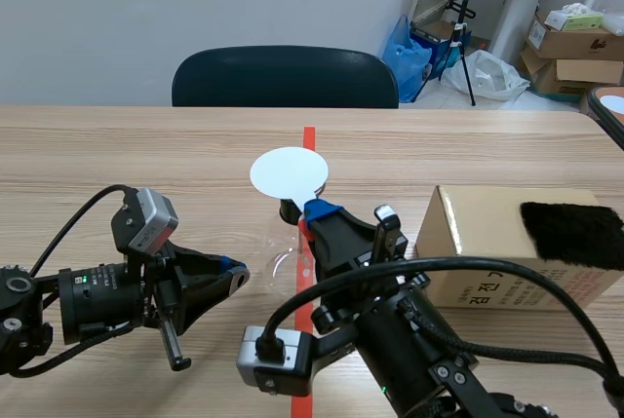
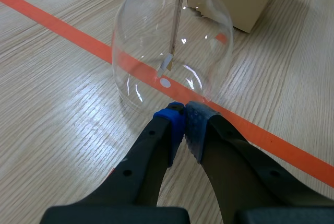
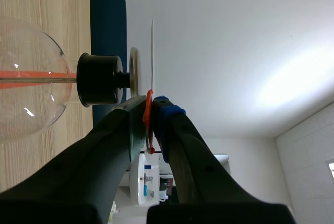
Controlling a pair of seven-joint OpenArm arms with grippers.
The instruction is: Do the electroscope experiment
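Charging step, likely: right gripper [image 3: 150, 110] clamps the white disc [image 1: 288, 172] just off the electroscope [image 2: 172, 41] on the tape line [image 2: 52, 19], left gripper [image 2: 183, 122] pinched empty beside it; next needs gentle contact

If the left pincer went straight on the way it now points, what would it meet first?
Most likely the clear round glass flask, which stands directly ahead of the shut left pincer; whether its tips already touch the glass wall is unclear.

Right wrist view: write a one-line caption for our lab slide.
Right tool grips the red handle of a white disc, held edge-on beside the metal top plate of the electroscope.
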